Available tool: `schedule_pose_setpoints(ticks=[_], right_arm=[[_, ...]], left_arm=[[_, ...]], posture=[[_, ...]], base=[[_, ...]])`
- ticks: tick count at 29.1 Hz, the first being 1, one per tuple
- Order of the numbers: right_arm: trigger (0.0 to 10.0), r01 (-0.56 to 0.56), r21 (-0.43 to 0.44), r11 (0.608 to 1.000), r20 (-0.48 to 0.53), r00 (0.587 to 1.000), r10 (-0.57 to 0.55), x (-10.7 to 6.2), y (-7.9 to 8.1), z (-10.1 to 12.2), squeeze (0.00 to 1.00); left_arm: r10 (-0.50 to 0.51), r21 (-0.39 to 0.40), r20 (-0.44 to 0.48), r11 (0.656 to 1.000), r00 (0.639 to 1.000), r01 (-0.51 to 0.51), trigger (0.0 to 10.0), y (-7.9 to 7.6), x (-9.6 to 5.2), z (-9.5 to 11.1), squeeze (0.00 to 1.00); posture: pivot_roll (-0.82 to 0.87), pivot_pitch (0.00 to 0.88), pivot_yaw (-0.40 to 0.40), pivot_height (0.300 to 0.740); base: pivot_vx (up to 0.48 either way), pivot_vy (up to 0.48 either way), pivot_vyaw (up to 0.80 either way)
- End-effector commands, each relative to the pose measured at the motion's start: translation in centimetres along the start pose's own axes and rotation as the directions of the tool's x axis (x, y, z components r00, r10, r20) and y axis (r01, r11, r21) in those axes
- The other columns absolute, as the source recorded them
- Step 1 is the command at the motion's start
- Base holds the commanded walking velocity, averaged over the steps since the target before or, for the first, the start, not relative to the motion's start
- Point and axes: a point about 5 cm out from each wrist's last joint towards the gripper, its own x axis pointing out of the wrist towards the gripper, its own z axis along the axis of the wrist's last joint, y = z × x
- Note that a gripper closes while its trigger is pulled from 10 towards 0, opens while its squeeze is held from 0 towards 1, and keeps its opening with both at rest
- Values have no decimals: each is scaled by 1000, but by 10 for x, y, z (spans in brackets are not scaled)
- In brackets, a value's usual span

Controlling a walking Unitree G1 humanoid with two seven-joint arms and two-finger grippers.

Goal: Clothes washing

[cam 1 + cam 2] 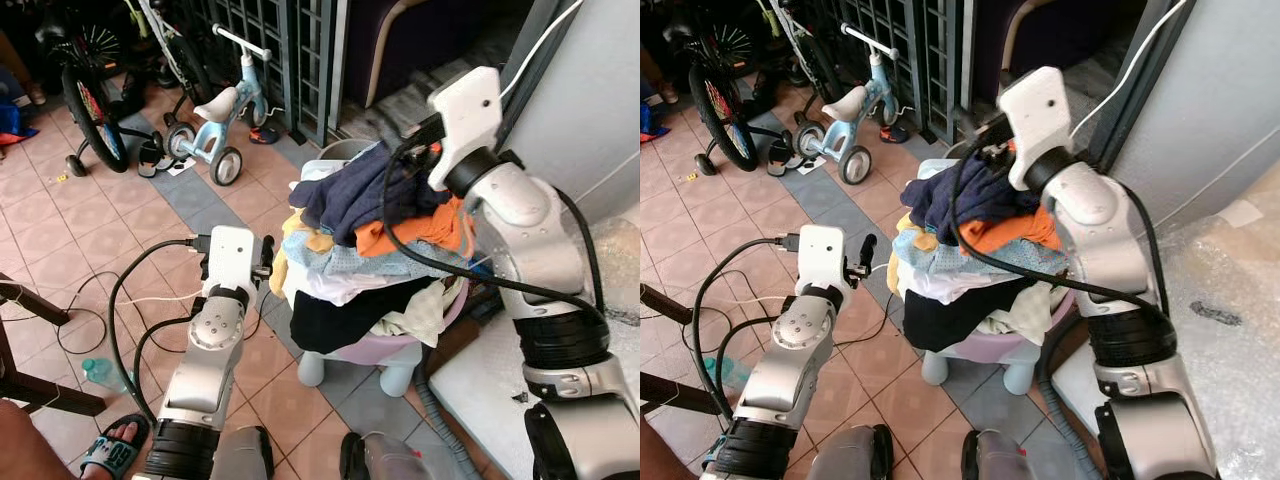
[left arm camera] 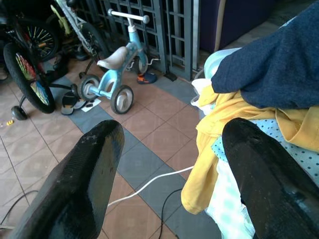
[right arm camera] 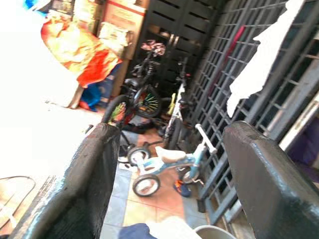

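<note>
Left eye view looks down on a tiled floor [image 1: 90, 225] of pinkish-brown squares crossed by a band of grey tiles. A lilac laundry basket [image 1: 375, 350] stands on that grey band, heaped well above its rim with a pile of clothes [image 1: 370, 235] — a navy garment on top, orange, pale blue and yellow pieces beneath, black fabric hanging down the front.

The left hand [image 1: 266, 254] hovers just beside the pile's yellow edge, its two black fingers [image 2: 79, 184] spread apart and holding nothing; the left wrist view shows the yellow cloth [image 2: 219, 144] close to one finger. The right hand [image 3: 169, 199] is raised above the far side of the heap, fingers likewise parted and empty, with a black cable looping from the arm across the clothes.

Behind the basket runs a dark metal grille [image 1: 290, 50]. A pale blue child's tricycle [image 1: 220, 115] and a black bicycle [image 1: 90, 105] with training wheels stand by it. White and black cords [image 1: 130, 300] trail over the tiles. A person's sandalled foot [image 1: 112, 445] sits at the near left, and a grey wall [image 1: 610, 90] rises on the right.
</note>
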Motion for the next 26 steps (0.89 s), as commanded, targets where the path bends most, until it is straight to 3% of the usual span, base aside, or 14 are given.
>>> schedule_pose_setpoints(ticks=[1, 4, 10, 11, 12, 13, 14, 15, 17, 22, 26], right_arm=[[10000, -12, -6, 1000, -6, 1000, 12, 1, 3, -3, 1000], [10000, -74, -58, 996, -194, 979, 61, 13, 27, -41, 1000], [10000, -74, -154, 985, -394, 919, 7, 13, 34, -85, 980], [4431, -67, -169, 983, -418, 908, -10, 11, 32, -90, 812], [784, -65, -190, 980, -435, 900, -25, 9, 30, -94, 757], [0, -65, -213, 975, -449, 893, -39, 8, 29, -98, 725], [0, -72, -257, 964, -463, 884, -58, 6, 26, -102, 431], [0, -96, -330, 939, -471, 879, -76, 3, 23, -106, 47], [0, -119, -379, 918, -470, 879, -80, 0, 21, -108, 0], [0, -127, -428, 895, -478, 872, -105, -10, 14, -112, 0], [0, -104, -409, 906, -491, 862, -123, -17, 11, -118, 0]], left_arm=[[-7, 6, -6, 1000, 1000, 7, 10000, 0, 0, 0, 0], [24, -2, -9, 1000, 1000, -24, 10000, 8, -3, 0, 0], [87, -17, -44, 996, 995, -88, 10000, 26, -15, -8, 0], [96, -15, -48, 995, 994, -97, 10000, 28, -17, -9, 0], [103, -14, -51, 994, 993, -104, 10000, 30, -19, -10, 0], [109, -12, -54, 994, 993, -110, 10000, 31, -20, -11, 0], [114, -12, -58, 993, 992, -114, 10000, 32, -22, -11, 0], [115, -11, -61, 993, 991, -116, 10000, 33, -23, -12, 0], [114, -11, -63, 993, 992, -115, 10000, 33, -24, -12, 0], [103, -11, -58, 995, 993, -104, 10000, 30, -21, -9, 0], [90, -9, -54, 996, 995, -90, 10000, 27, -19, -7, 0]], posture=[[-34, 92, 13, 740], [-15, 100, 7, 740], [24, 115, -9, 740], [34, 118, -13, 740], [37, 119, -15, 740], [37, 119, -15, 740], [41, 122, -17, 740], [40, 123, -16, 740], [37, 124, -14, 740], [22, 128, -4, 740], [15, 129, 2, 740]], base=[[0, 0, 0], [0, 0, 0], [0, 0, 0], [0, 0, 0], [0, 0, 0], [0, 0, 0], [0, 0, 0], [0, 0, 0], [0, 0, 0], [0, 0, 0], [0, 0, 0]])
